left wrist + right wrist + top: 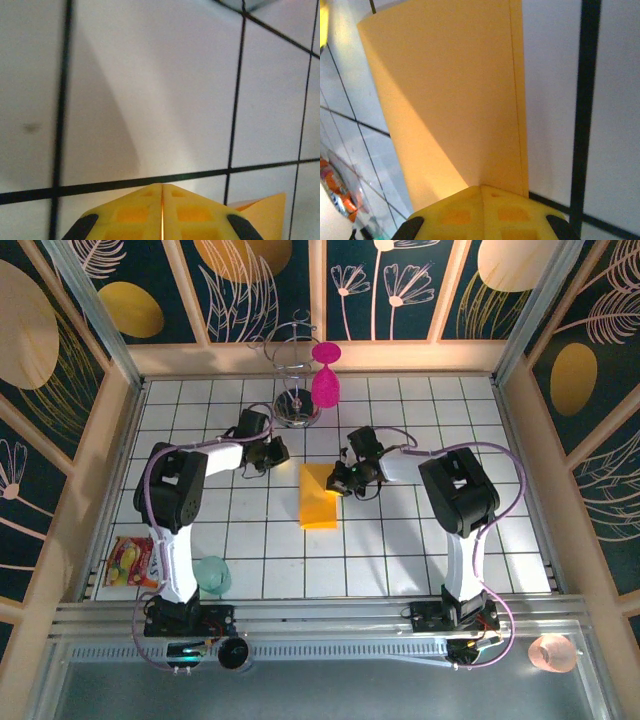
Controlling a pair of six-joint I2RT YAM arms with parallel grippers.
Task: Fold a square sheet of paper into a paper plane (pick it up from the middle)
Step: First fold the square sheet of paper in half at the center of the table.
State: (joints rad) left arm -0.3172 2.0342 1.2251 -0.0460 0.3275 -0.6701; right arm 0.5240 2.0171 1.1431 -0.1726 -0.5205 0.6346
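Note:
The square sheet of paper (319, 497) lies folded in half as an upright orange-yellow rectangle in the middle of the white grid table. In the right wrist view its two layers (450, 95) lie nearly edge to edge along the right side. My right gripper (338, 480) is shut, its tips (481, 188) resting on top of the paper near its upper right edge, nothing between the fingers. My left gripper (276, 454) is shut over bare table just left of the paper's top. Its closed tips (162, 186) point at the tiles, with a paper corner (265, 212) beside them.
A magenta goblet (326, 385) hangs on a wire stand (296, 412) at the back centre. A snack packet (130, 562) and a teal cup (212, 574) sit at the front left. A pink cup (552, 652) stands outside the front rail. Wooden walls enclose the table.

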